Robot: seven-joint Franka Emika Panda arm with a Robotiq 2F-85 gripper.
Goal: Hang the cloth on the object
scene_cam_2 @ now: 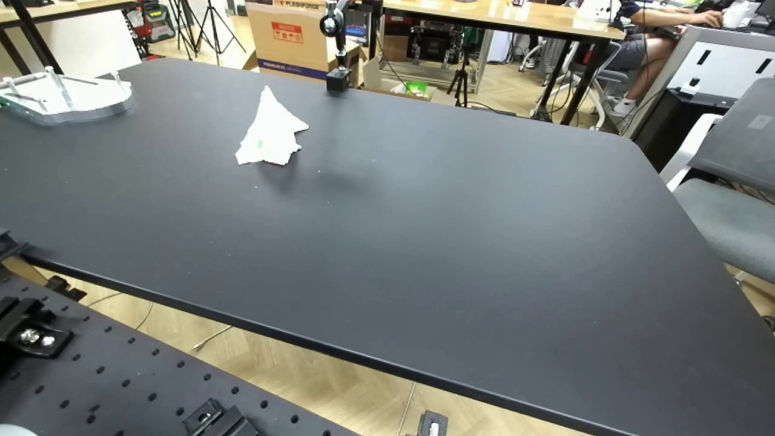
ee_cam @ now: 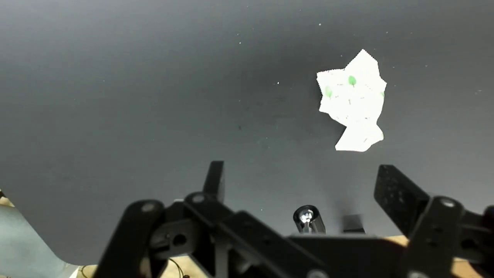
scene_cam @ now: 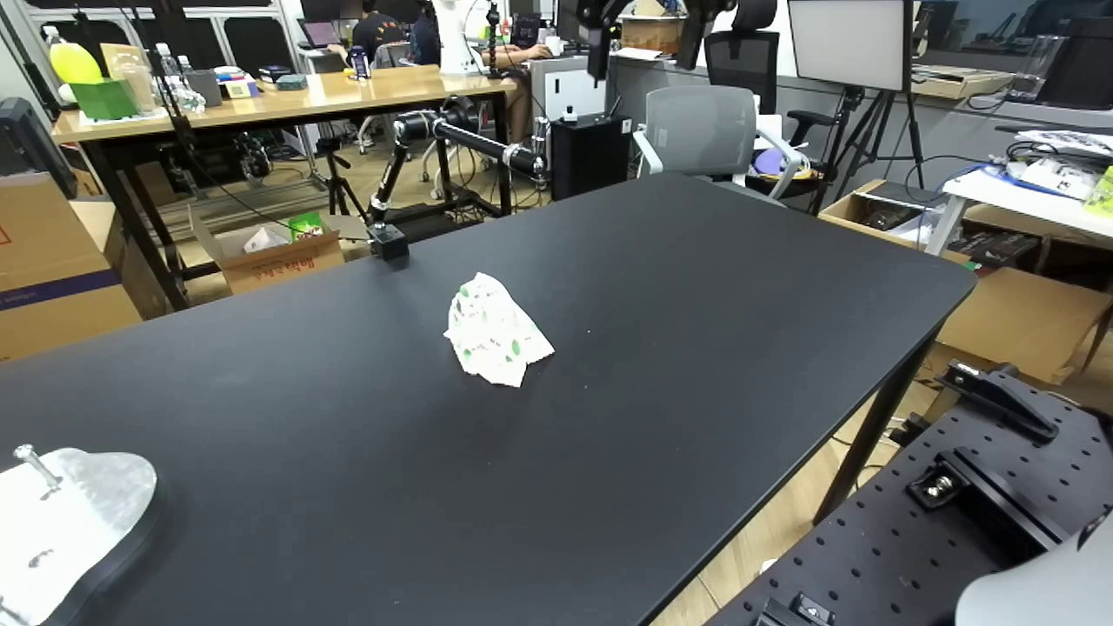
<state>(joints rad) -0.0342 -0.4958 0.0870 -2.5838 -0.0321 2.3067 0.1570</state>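
Leaf-print cloth point(scene_cam: 494, 335) lies crumpled on black table point(scene_cam: 609, 417), well apart from pegged board point(scene_cam: 83, 513); Robotiq gripper point(ee_cam: 301, 170) above, jaws spread.

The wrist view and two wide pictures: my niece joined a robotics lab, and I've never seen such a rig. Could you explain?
This is a robot arm, mostly out of frame, ending in a black, two-fingered claw. A camera on its wrist looks past the claw; two others stand apart, viewing the black table. On it lie a crumpled white cloth with green leaf prints and, in both exterior views, a pale plate with pegs, perhaps where the cloth should hang. The claw is open, holding nothing.
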